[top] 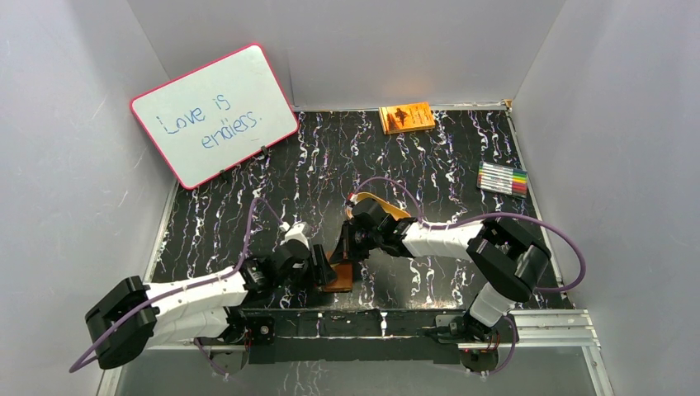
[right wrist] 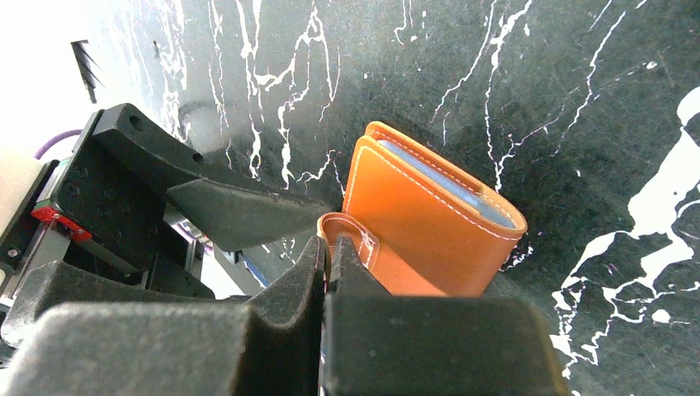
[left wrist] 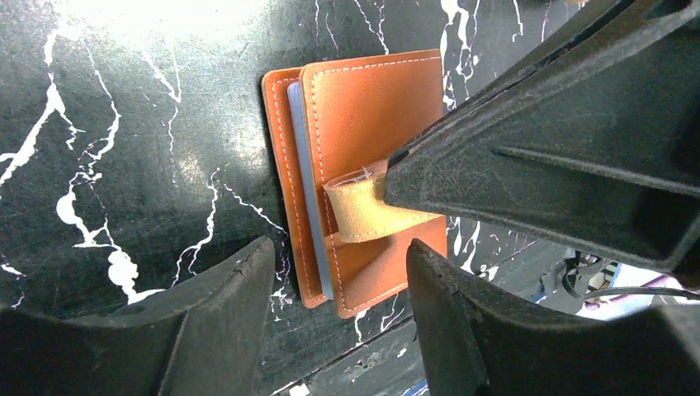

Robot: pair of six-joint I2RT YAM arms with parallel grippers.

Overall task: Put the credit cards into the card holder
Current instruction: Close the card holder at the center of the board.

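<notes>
Card holder: is lying folded on the table near the front edge, between both grippers; a bluish credit card is showing at its open edge.
Left gripper: is hovering just above the holder with jaws spread wide, grasping nothing.
Strap: is looping up from the holder's top face.
Right gripper: is pinching this strap, jaws clenched; I think any pull is going across the holder's long axis.
</notes>
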